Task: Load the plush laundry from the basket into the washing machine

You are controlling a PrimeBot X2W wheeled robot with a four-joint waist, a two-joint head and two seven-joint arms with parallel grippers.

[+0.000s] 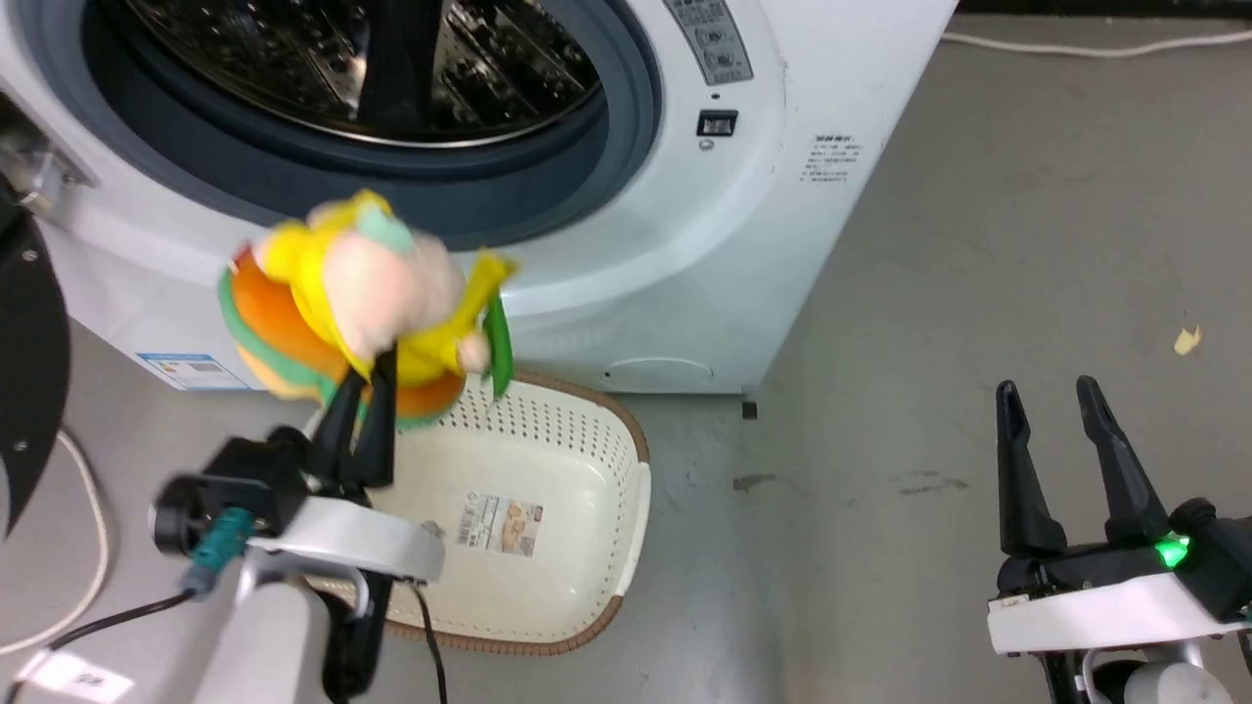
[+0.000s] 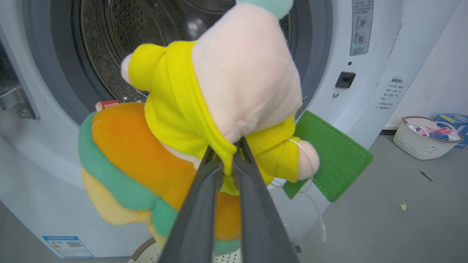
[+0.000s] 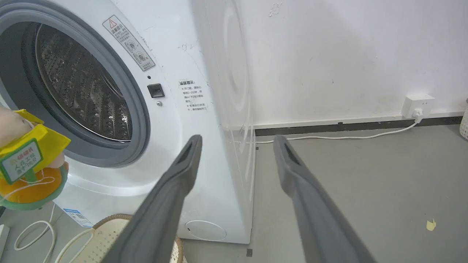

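The plush laundry (image 1: pixel 352 293), yellow with a pale pink face and an orange, green-trimmed back, hangs in the air above the basket (image 1: pixel 587 548), in front of the washing machine (image 1: pixel 763 205). My left gripper (image 1: pixel 367 376) is shut on its yellow cloth, as the left wrist view shows with the gripper (image 2: pixel 229 153) pinching the plush laundry (image 2: pixel 175 109) just before the open steel drum (image 2: pixel 120 47). The cream basket sits on the floor with only its sticker inside. Far to the right, my right gripper (image 1: pixel 1054 396) stands open and holds nothing; its wrist view shows the gripper (image 3: pixel 236 140), the washing machine (image 3: pixel 204 120) and the plush laundry (image 3: pixel 29 164).
The black-rimmed door (image 1: pixel 29 372) hangs open at the far left. Cables (image 1: pixel 88 548) lie on the grey floor by my left arm. A power cord (image 3: pixel 329 138) runs along the wall to a socket. A second small basket (image 2: pixel 426 137) with clothes stands further off.
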